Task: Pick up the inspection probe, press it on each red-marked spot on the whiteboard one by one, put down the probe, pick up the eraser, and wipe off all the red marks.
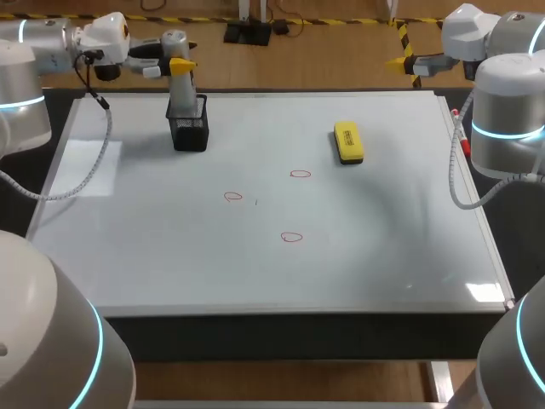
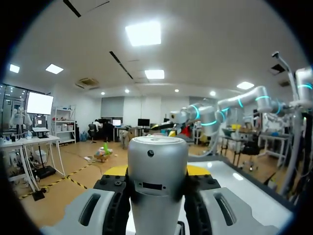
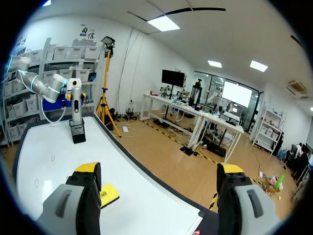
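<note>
- The whiteboard (image 1: pixel 170 256), a white slab with a pale metal edge, fills the middle of the head view almost from side to side.
- The left arm (image 1: pixel 51 38) comes in at the upper left of the frame. The right arm (image 1: pixel 507 102) stands at the upper right, by the board's far right corner.
- The left gripper (image 1: pixel 177 65), in the upper left of the head view, is clenched on the inspection probe (image 1: pixel 180 90). The left wrist view shows its dark fingers pressed to the probe from both sides, with a yellow tip showing on each side.
- The right gripper (image 3: pixel 159 170) is released: its two yellow-tipped fingers stand wide apart with nothing between them.
- The probe is a smooth silver-grey cylinder with a rounded cap. In the left wrist view a small dark dot and a narrow slot show on its side. It stands upright with its lower end in a black mesh holder (image 1: pixel 190 132) on the far left part of the board.
- The eraser (image 1: pixel 348 141), a yellow block with a dark underside, lies flat on the board up and right of the frame's centre, well apart from the holder.
- The red marks (image 1: pixel 300 174) are three small, thin red loops near the centre of the board. This one is just left of and below the eraser, a second mark (image 1: pixel 233 197) is further left, and a third mark (image 1: pixel 291 237) is the lowest in the frame.
</note>
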Robot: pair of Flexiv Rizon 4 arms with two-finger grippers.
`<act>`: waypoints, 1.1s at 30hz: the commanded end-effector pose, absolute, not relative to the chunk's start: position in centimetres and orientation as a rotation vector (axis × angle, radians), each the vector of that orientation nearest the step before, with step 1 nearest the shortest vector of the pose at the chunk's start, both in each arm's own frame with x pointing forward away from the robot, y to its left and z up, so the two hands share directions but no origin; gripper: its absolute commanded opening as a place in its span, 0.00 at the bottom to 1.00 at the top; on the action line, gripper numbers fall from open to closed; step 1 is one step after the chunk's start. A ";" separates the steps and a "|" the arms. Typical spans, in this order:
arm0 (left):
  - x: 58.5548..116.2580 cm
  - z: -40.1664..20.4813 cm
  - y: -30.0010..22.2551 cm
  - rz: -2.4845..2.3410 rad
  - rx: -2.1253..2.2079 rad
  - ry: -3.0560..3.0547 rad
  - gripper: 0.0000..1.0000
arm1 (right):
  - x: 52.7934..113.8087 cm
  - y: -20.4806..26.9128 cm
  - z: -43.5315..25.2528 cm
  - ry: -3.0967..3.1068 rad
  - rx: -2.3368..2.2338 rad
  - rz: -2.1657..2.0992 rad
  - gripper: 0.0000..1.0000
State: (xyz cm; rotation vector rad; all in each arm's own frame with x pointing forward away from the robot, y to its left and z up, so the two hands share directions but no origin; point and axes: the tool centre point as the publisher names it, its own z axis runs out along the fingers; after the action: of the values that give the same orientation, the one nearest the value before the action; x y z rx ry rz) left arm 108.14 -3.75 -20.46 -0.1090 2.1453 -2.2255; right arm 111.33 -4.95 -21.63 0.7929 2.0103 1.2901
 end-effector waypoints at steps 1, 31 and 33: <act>107.5 -19.5 -3.9 -2.195 -0.143 2.124 0.00 | 111.4 -5.0 -21.6 2.012 0.793 1.289 1.00; 103.9 -15.2 -2.2 -2.176 -0.183 2.057 0.00 | 111.4 -5.0 -21.6 2.012 0.793 1.289 1.00; 103.1 -15.2 -2.0 -2.157 -0.195 2.068 0.00 | 111.4 -5.0 -21.6 2.012 0.793 1.289 1.00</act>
State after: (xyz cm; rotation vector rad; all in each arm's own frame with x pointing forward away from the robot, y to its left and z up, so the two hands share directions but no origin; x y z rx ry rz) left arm 104.81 -2.31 -15.92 -0.1239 2.0879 -2.2077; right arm 111.33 -4.95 -21.62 0.7929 2.0103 1.2901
